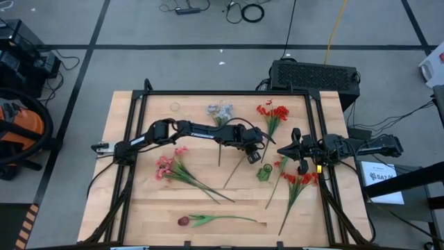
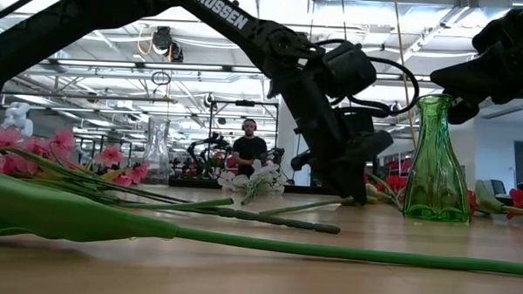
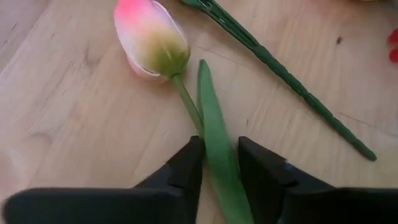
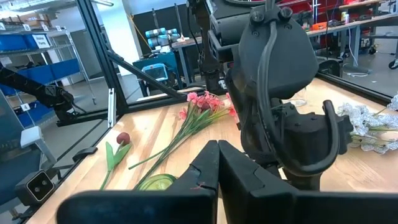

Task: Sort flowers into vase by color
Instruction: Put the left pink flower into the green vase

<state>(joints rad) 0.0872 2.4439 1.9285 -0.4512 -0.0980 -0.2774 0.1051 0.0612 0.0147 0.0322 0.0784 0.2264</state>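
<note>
A pink tulip [image 3: 151, 38] lies on the wooden table [image 1: 139, 208] near its middle, and its thin stem and long leaf pass between the fingers of the left gripper [image 3: 221, 163], which are closed to a narrow gap around them; whether they actually pinch the stem cannot be told. The right gripper [image 4: 217, 163] is held with its fingers pressed together on nothing, just beside the green vase [image 2: 437, 162], which stands upright right of centre. A slip is judged the main risk: if only the flat, smooth leaf is caught, the stem could slide out as the flower is lifted. The heavy bloom could also swing the flexible stem and miss the narrow neck of the vase, or the vase could be knocked over by the arm. The bloom is pink at the tip, fading to pale green at its base. Pink blossoms [image 1: 166, 165], red clusters [image 1: 272, 111], a pale bunch [image 1: 220, 111] and a dark red tulip [image 1: 183, 221] are spread well apart over the table.
</note>
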